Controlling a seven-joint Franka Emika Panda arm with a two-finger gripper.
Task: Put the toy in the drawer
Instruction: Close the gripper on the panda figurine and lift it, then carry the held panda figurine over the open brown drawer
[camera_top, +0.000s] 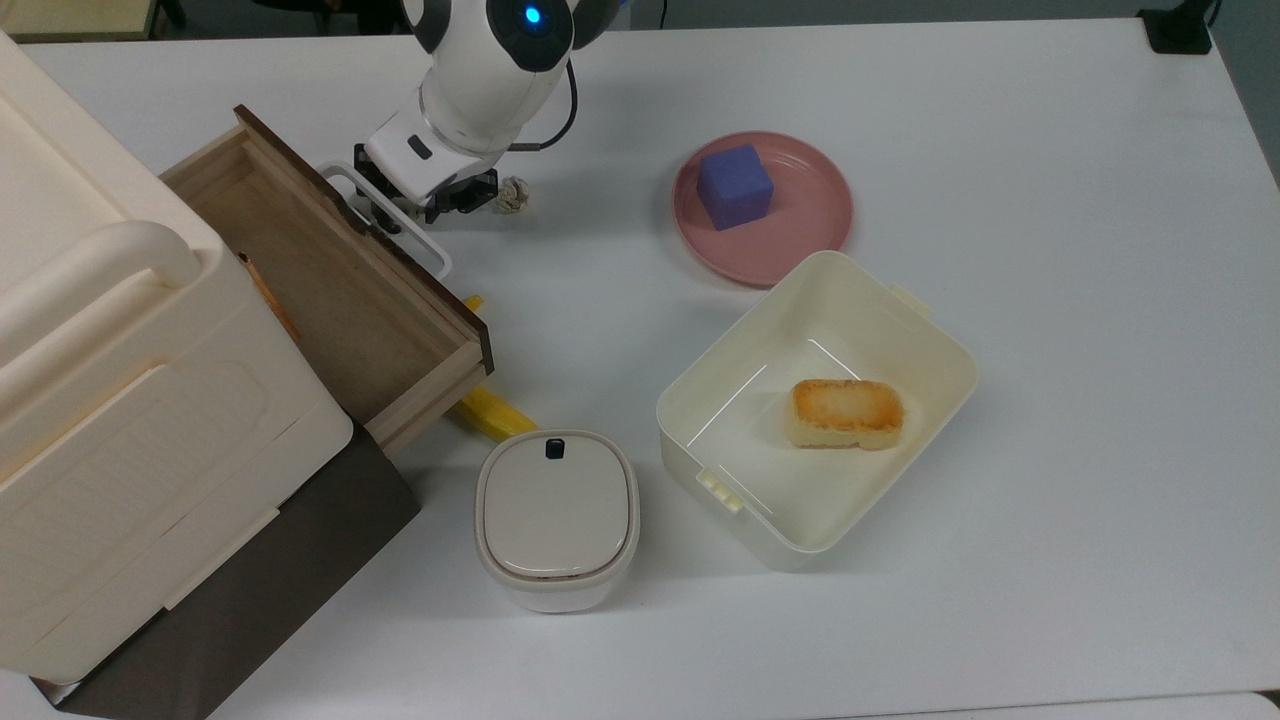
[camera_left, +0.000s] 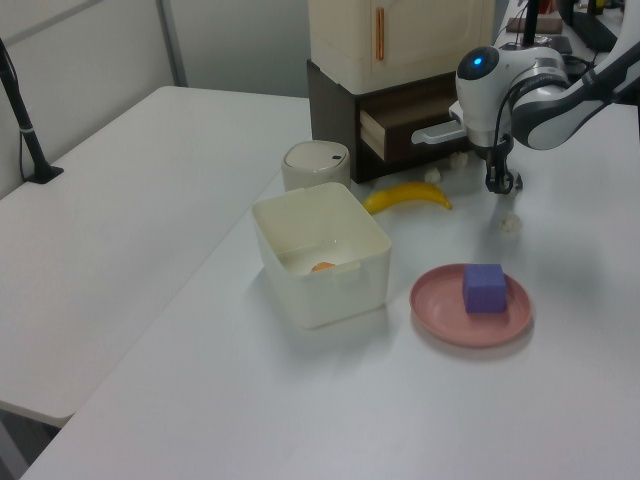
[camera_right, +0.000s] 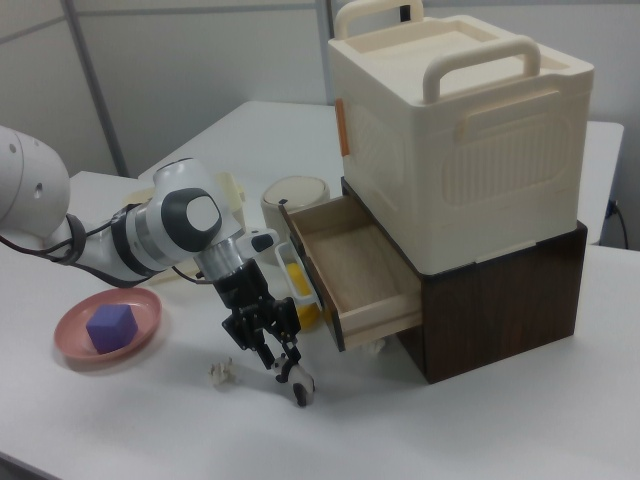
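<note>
The drawer (camera_top: 330, 290) is pulled open from the dark brown cabinet, light wood inside, with a white loop handle (camera_top: 415, 240). My gripper (camera_top: 428, 205) hangs just beside that handle, outside the drawer's front panel. In the right view the gripper (camera_right: 292, 375) points down with its fingers shut on the toy (camera_right: 301, 388), a tiny black-and-white figure at the fingertips, just above the table. In the left view the gripper (camera_left: 497, 183) hovers in front of the drawer (camera_left: 400, 120). In the top view the arm hides the toy.
A small off-white paper ball (camera_top: 512, 193) lies next to the gripper. A purple cube (camera_top: 735, 186) sits on a pink plate (camera_top: 800, 235). A cream tub (camera_top: 930, 330) holds a bread piece. A lidded white canister (camera_top: 556, 517) and a banana (camera_top: 490, 412) lie near the drawer's corner.
</note>
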